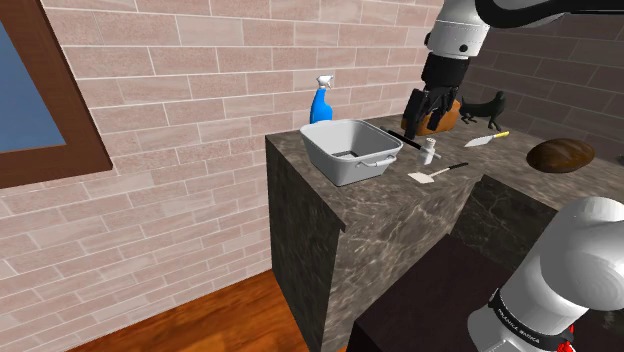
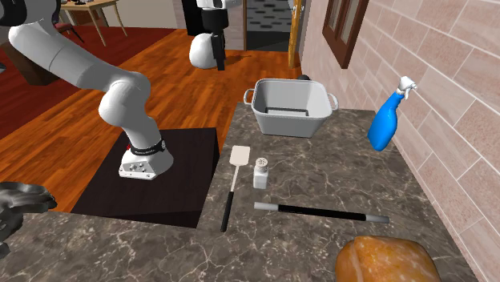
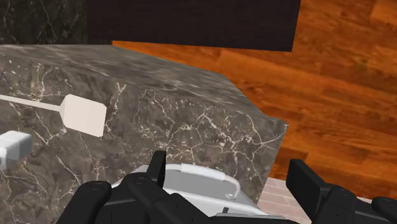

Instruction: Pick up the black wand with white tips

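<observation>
Gripper (image 1: 427,117) hangs with its black fingers (image 3: 156,167) spread wide and nothing between them, clear of the dark marbled counter (image 1: 400,205). In the wrist view the fingers frame the handle of a grey tub (image 3: 205,180) below. Further off in that view are the pale blade of a spatula (image 3: 83,116) and the corner of a white shaker (image 3: 13,149).

Seen from the shoulder view, the wand (image 1: 405,140) lies flat on the counter away from the gripper, running off from the far corner of the tub (image 1: 350,150). The second exterior view shows the wand (image 2: 320,212) as a thin black rod with pale ends. It is untouched, just beside the shaker (image 2: 261,172) and between it and an orange-brown lump (image 2: 385,260) at the frame's lower edge.

The spatula (image 2: 232,184) rests on the shaker's other side. A blue spray bottle (image 2: 387,120) stands against the brick wall (image 2: 449,88). The white arm (image 2: 120,96) rises from its black stand (image 2: 188,152), which is set on a wood floor (image 2: 176,72).
</observation>
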You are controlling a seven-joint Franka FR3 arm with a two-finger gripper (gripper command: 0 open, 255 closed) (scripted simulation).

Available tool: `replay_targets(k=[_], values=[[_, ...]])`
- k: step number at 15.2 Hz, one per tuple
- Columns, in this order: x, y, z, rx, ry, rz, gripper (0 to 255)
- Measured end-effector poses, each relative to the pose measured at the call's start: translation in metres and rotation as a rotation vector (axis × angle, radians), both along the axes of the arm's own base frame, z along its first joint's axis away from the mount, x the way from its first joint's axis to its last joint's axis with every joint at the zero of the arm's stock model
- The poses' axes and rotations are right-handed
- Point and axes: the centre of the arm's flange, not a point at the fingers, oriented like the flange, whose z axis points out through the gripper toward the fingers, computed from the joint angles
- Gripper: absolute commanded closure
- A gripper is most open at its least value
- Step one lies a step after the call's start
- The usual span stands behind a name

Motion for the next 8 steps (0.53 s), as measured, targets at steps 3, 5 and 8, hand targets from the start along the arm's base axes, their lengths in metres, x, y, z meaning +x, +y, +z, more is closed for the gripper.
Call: replay_targets(k=[3, 5, 8], values=[[0.009, -0.013, -0.005, 0.002, 0.004, -0.005, 0], [0.023, -0.033, -0.011, 0.004, 0.009, -0.014, 0], [0.048, -0.061, -0.022, 0.008, 0.018, -0.026, 0]])
